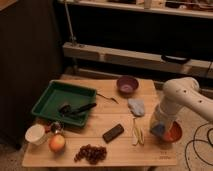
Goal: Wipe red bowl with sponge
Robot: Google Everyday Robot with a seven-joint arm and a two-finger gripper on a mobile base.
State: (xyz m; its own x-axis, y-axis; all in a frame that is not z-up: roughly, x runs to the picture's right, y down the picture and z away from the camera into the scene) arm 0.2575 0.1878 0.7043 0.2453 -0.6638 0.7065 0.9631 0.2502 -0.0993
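The red bowl [175, 134] sits at the front right of the wooden table [115, 120]. My gripper [159, 128] hangs from the white arm [181, 96] and is held above the bowl's left side. A small bluish-grey patch, perhaps the sponge [158, 131], shows at the gripper's tip above the bowl's left edge. I cannot tell how it is held.
A dark rectangular block [113, 133], a yellow-green peel [137, 132], a pale blue cloth [136, 106] and a purple bowl [127, 85] lie left of the arm. A green tray [50, 95] with black utensils, a white cup [36, 134], an apple [57, 143] and grapes [91, 153] are at the left.
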